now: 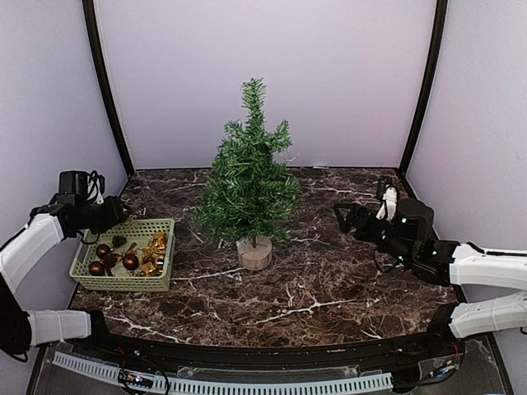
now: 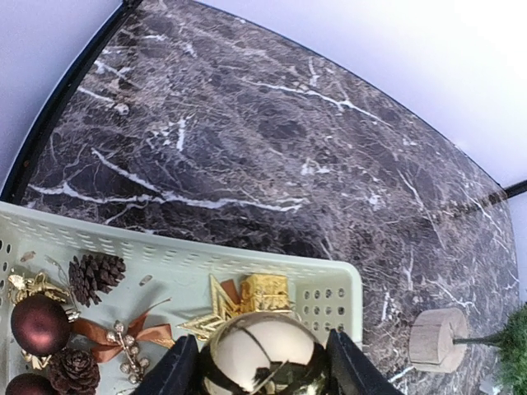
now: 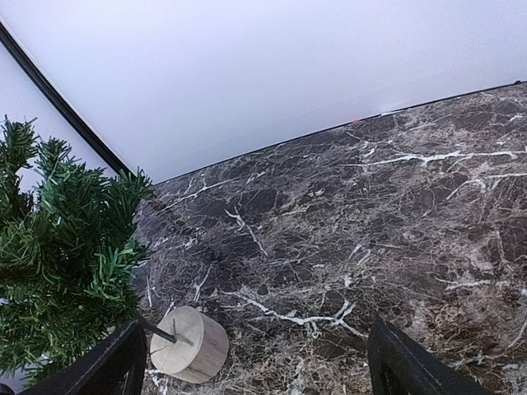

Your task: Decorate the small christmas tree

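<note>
Tree [image 1: 247, 185]: small fake fir with dark green bristly branches, plain green all over. It stands upright about mid-table, a bit toward the front edge. Thin dark trunk [image 3: 160, 329] goes into a round pale wood stump [image 1: 254, 253], which sits flat on the dark marbled table [image 1: 329, 280]. Narrow tip points straight up; lower branches spread wider than the stump. Left wrist view shows only the stump and a bit of green at its right edge.

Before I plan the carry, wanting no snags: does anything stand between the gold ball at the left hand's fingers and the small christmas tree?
Nothing stands between the gold ball and the small christmas tree; past the basket, bare tabletop.
</note>
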Robot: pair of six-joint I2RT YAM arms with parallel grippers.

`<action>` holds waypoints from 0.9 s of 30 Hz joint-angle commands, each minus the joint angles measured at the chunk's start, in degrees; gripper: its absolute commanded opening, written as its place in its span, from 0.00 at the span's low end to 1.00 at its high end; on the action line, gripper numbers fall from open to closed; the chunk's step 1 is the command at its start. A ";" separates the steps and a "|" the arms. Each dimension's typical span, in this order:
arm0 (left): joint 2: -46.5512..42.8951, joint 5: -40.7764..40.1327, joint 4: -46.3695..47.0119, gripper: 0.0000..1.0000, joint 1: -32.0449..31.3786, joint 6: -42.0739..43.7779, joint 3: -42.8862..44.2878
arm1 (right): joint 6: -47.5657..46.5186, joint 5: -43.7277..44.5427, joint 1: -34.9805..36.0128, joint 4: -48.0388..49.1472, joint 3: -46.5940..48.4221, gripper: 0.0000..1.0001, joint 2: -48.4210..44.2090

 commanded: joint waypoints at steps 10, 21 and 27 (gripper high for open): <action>-12.45 22.24 -12.39 0.48 -10.97 7.03 6.04 | -0.14 0.25 -0.49 -0.42 0.32 0.94 -3.24; -14.34 25.52 -4.88 0.47 -22.96 1.77 5.14 | 1.45 -2.43 -0.48 0.76 -0.11 0.93 -2.40; -10.79 20.31 -0.43 0.46 -23.16 -2.03 4.85 | 1.63 -3.39 -0.43 1.37 0.57 0.93 -1.59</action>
